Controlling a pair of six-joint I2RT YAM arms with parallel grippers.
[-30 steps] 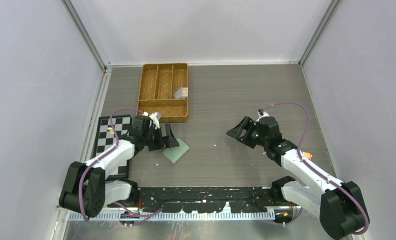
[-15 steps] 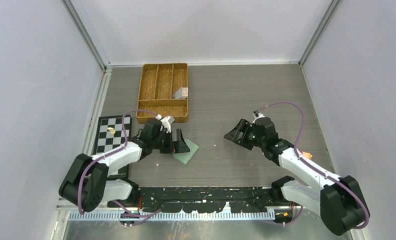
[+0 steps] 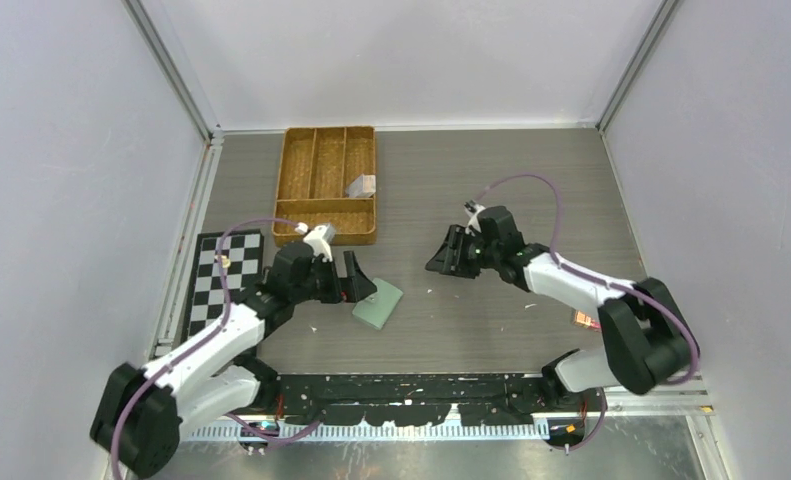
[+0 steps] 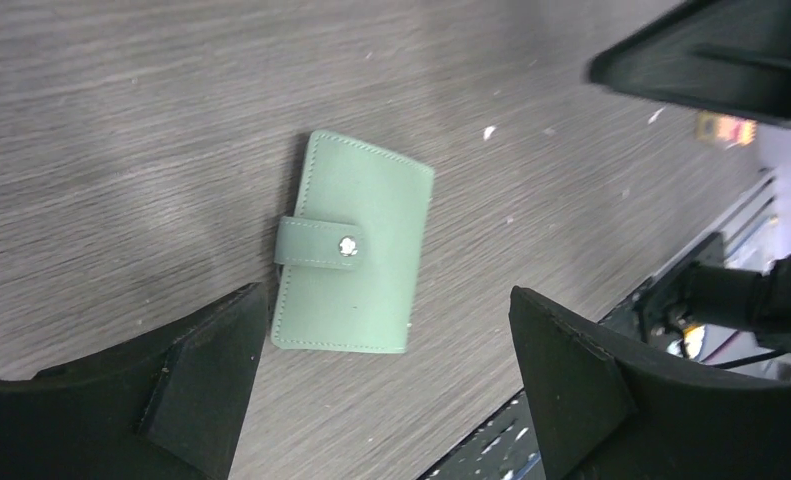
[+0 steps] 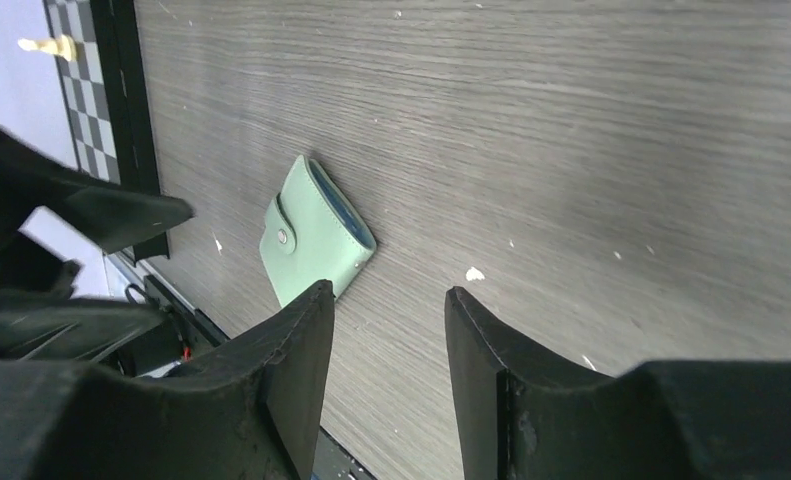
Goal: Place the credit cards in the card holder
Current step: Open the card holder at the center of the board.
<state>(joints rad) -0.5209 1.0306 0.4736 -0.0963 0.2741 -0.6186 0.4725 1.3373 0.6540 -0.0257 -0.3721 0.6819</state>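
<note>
The card holder (image 3: 378, 303) is a sage-green wallet lying flat and snapped shut on the table, also seen in the left wrist view (image 4: 356, 255) and the right wrist view (image 5: 316, 235). A blue edge shows along its side in the right wrist view. My left gripper (image 3: 359, 281) hovers just left of it, jaws wide open and empty (image 4: 386, 330). My right gripper (image 3: 441, 262) hangs to the right of the wallet, apart from it, with a moderate gap between its jaws and nothing in it (image 5: 386, 300). A silvery-grey credit card (image 3: 361, 185) leans in the woven tray.
The brown woven divided tray (image 3: 326, 228) stands at the back, left of centre. A chessboard (image 3: 211, 285) with a small pale piece (image 3: 224, 261) lies at the left. A small orange item (image 3: 583, 318) lies by the right arm. A black rail (image 3: 411, 388) runs along the near edge.
My left gripper moved right, and the wallet slid a little right with it. My right arm swung left toward the wallet, and its jaws narrowed.
</note>
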